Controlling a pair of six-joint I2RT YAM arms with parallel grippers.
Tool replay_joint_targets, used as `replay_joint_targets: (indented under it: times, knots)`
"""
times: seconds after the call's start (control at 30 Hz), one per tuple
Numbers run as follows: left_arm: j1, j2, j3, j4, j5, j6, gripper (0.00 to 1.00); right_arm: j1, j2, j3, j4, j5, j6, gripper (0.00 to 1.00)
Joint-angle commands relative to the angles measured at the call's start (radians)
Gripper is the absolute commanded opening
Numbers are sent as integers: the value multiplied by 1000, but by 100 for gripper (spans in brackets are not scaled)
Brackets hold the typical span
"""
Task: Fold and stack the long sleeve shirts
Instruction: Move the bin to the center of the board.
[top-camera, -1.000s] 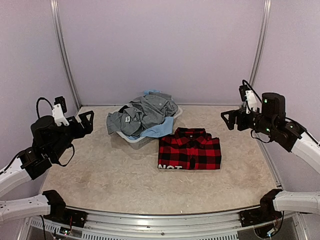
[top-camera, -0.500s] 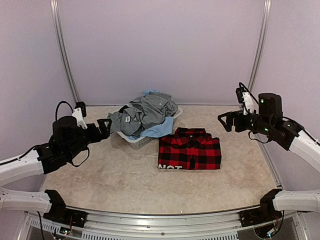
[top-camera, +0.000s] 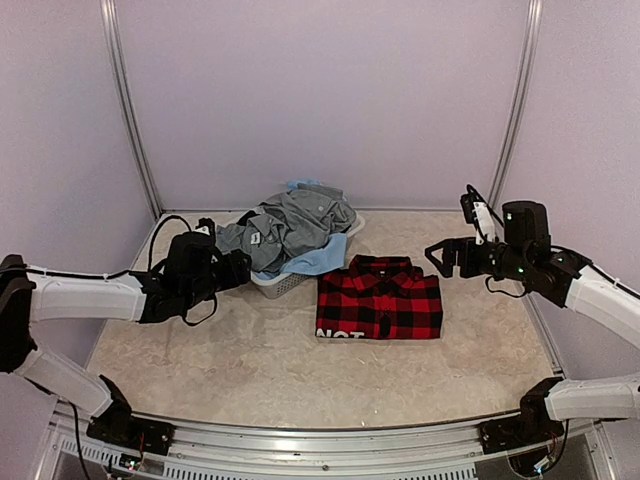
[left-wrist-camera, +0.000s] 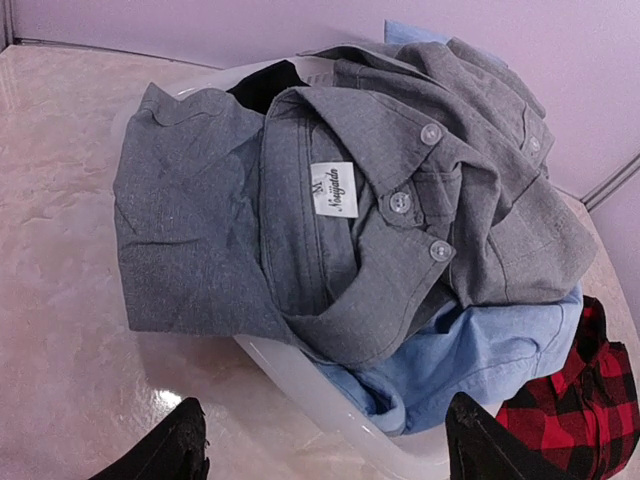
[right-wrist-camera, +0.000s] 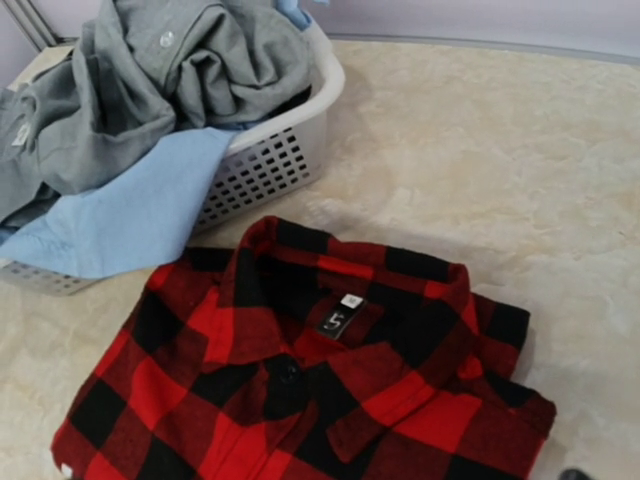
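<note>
Top external view puts the left gripper (top-camera: 240, 268) low at the left side of the white laundry basket (top-camera: 276, 284), just beside a fold of the grey shirt (top-camera: 290, 225) that hangs over the rim. In the left wrist view its two dark fingers (left-wrist-camera: 185, 445) stand wide apart and hold nothing; the grey shirt (left-wrist-camera: 380, 220) lies crumpled directly ahead, collar, buttons and a white neck label facing up, spilling over the basket (left-wrist-camera: 300, 385). A light blue garment (top-camera: 315, 258) lies under the grey one and droops over the basket's right rim. Just right of the basket, the red-and-black plaid shirt (top-camera: 380, 300) lies folded flat on the beige table (top-camera: 220, 350), collar toward the back wall, white lettering (top-camera: 340, 334) at its near left edge. The right gripper (top-camera: 441, 257) hovers above the table just beyond the plaid shirt's far right corner, jaws spread wide and empty, pointing left; the right wrist view looks down on the plaid shirt (right-wrist-camera: 300, 390).
</note>
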Motion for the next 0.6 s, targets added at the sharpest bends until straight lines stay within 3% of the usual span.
replay_joint_targets:
  times: [0.0, 0.27, 0.57]
  knots:
    - [42, 85, 63, 70, 75, -40, 77, -4, 10, -18, 43, -20, 12, 100]
    - [78, 267, 163, 58, 133, -44, 66, -2, 28, -37, 69, -23, 14, 99]
    - [79, 416, 363, -2, 189, 79, 34, -2, 61, -9, 62, -5, -6, 99]
